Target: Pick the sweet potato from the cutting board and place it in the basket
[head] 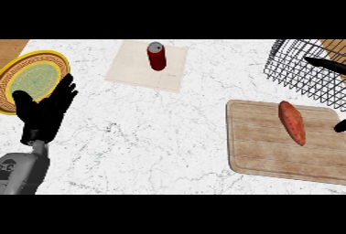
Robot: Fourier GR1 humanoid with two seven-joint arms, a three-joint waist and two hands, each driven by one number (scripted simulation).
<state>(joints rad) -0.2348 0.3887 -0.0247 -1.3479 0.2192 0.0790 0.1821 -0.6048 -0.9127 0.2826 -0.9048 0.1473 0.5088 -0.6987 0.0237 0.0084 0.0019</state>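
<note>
left robot hand point(46, 112) open, fingers up

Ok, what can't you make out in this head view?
- Right hand: only dark finger parts show at the right edge, so open or shut is unclear.
- Basket: cut off by the right edge; its far side is unseen.
- Plate: partly covered by the left hand, and cut by the left edge.
- Can: label too small to read.

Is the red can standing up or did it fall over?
Standing up. The red can shows its round grey top and sits upright on the beige mat.
</note>
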